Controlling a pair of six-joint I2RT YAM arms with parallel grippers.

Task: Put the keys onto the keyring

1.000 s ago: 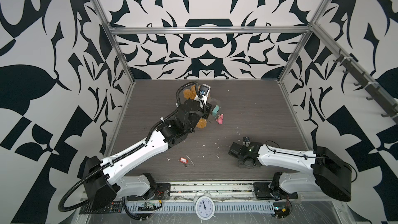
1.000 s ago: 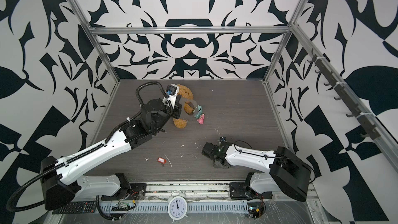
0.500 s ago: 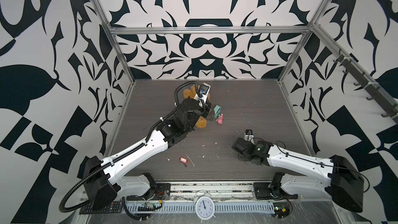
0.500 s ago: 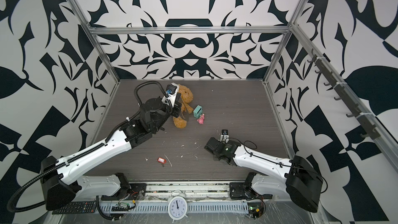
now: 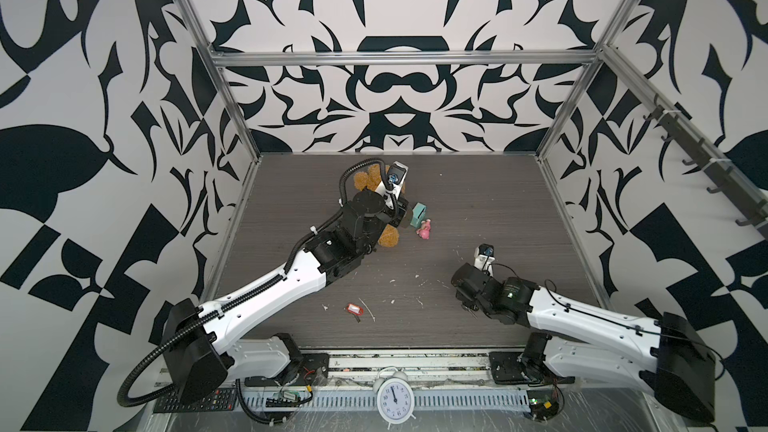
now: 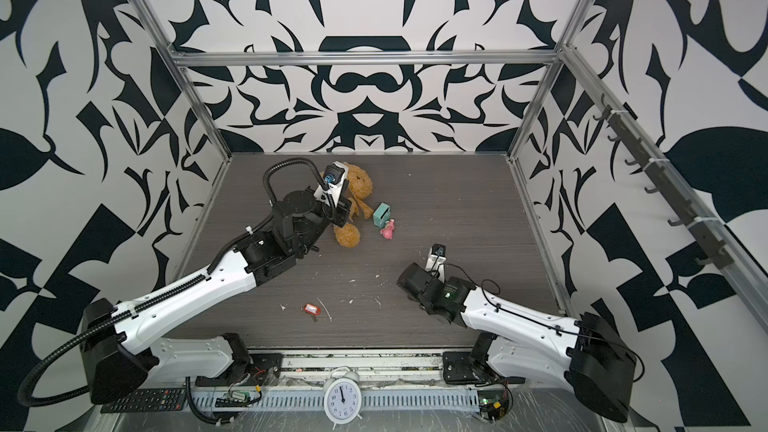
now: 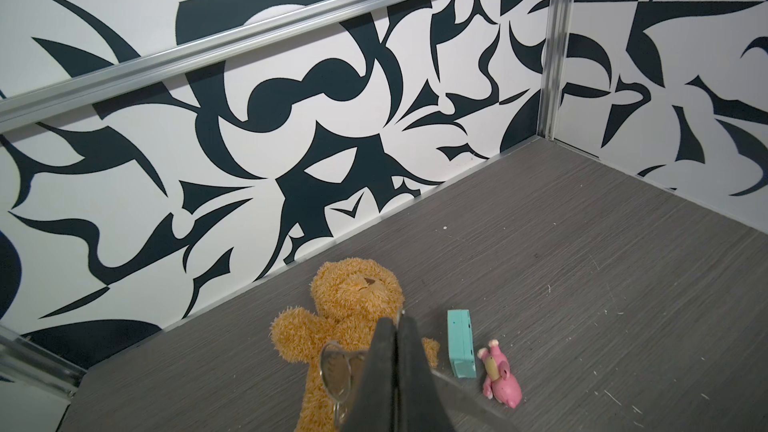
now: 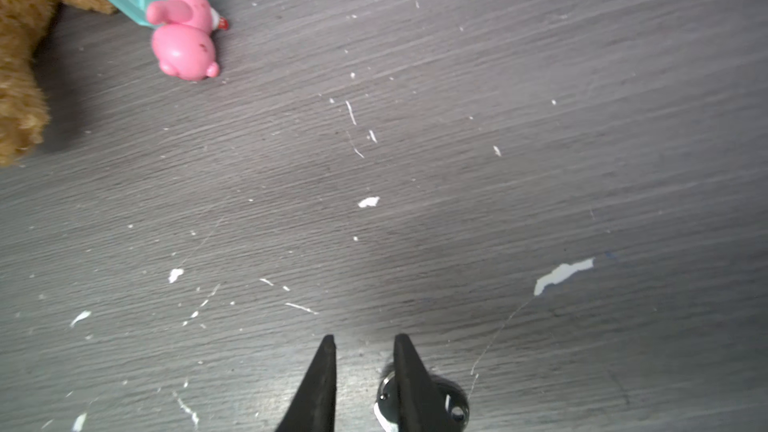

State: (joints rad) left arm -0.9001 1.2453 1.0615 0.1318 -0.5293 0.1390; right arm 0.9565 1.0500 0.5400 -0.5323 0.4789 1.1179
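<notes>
The left gripper [image 7: 397, 326], at eleven o'clock, is staying clamped on the keyring [image 7: 323, 367]. The right gripper [image 8: 363, 340], at four o'clock, is just spreading its jaws, holding nothing; with the red tag [image 5: 354, 308] lying at seven o'clock, nothing is threading yet.

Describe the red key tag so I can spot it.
Start at the white alarm clock at the front edge. Just beyond it, leftward on the grey table, lies the red key tag. Its red frame and white window set it apart from the pale scraps around it.
</notes>
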